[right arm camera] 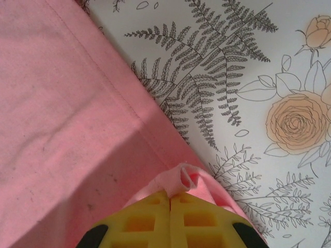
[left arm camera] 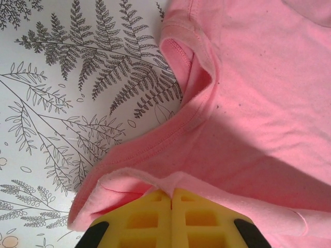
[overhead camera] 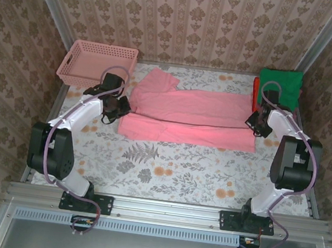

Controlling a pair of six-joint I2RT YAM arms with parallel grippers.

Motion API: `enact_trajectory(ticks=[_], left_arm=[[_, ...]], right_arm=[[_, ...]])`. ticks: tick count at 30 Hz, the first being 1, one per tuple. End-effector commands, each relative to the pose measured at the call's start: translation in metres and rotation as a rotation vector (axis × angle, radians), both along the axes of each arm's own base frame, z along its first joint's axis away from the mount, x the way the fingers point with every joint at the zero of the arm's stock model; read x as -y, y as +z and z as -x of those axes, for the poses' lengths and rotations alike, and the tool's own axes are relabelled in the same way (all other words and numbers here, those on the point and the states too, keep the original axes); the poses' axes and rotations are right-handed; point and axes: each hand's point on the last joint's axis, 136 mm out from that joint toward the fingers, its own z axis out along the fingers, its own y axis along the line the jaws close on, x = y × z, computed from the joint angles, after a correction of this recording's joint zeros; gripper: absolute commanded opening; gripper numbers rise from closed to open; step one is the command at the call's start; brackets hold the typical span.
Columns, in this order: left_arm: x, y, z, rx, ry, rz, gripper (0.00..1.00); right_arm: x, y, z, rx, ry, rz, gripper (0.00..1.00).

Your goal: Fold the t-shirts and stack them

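Lying pinched in both claws (left arm camera: 171, 192) (right arm camera: 170, 195): t-shirt (overhead camera: 191, 116)

The pink t-shirt (overhead camera: 191, 118) is soft, matt knit cloth with stitched hems. The desk (overhead camera: 165, 173) has a smooth printed covering. The basket (overhead camera: 94, 62) is plastic lattice. The left pincer (left arm camera: 171, 204) and right pincer (right arm camera: 170, 201) are matt yellow mouldings. The front rail (overhead camera: 167, 210) is dull metal.

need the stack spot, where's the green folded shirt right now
In the top view the folded green shirt lies at the table's far right corner, just beyond the right gripper and the pink shirt's right end.
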Motion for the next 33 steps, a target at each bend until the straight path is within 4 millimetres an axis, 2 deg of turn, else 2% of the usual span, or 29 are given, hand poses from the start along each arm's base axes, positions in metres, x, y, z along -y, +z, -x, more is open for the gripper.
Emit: enact_trajectory(ticks=[1, 12, 20, 23, 25, 27, 29, 31, 33], left_arm=[[-0.003, -0.002, -0.005, 0.002, -0.002, -0.004, 0.0], [-0.001, -0.01, -0.012, -0.004, -0.003, 0.002, 0.0], [0.006, -0.011, -0.029, 0.016, -0.01, 0.02, 0.0], [0.008, -0.01, -0.035, 0.024, -0.014, 0.02, 0.0], [0.008, -0.009, -0.038, 0.031, -0.017, 0.02, 0.01], [0.01, -0.006, -0.04, 0.043, -0.018, 0.03, 0.15], [0.013, 0.001, -0.04, 0.063, -0.02, 0.035, 0.38], [0.013, 0.007, -0.037, 0.08, -0.022, 0.027, 0.52], [0.012, 0.013, -0.033, 0.095, -0.019, 0.016, 0.61]], right_arm=[[0.004, 0.003, -0.011, 0.014, 0.013, 0.032, 0.0], [0.002, -0.009, -0.018, -0.004, 0.038, 0.023, 0.0], [0.002, -0.01, -0.03, 0.026, 0.045, 0.022, 0.01], [-0.001, -0.005, -0.034, 0.052, 0.057, 0.009, 0.05], [-0.003, 0.002, -0.042, 0.102, 0.075, 0.007, 0.12], [-0.006, 0.014, -0.044, 0.149, 0.09, 0.007, 0.29], [-0.009, 0.027, -0.044, 0.21, 0.108, 0.013, 0.53], [-0.015, 0.039, -0.041, 0.253, 0.136, 0.029, 0.65], [-0.023, 0.049, -0.036, 0.284, 0.173, 0.052, 0.7]])
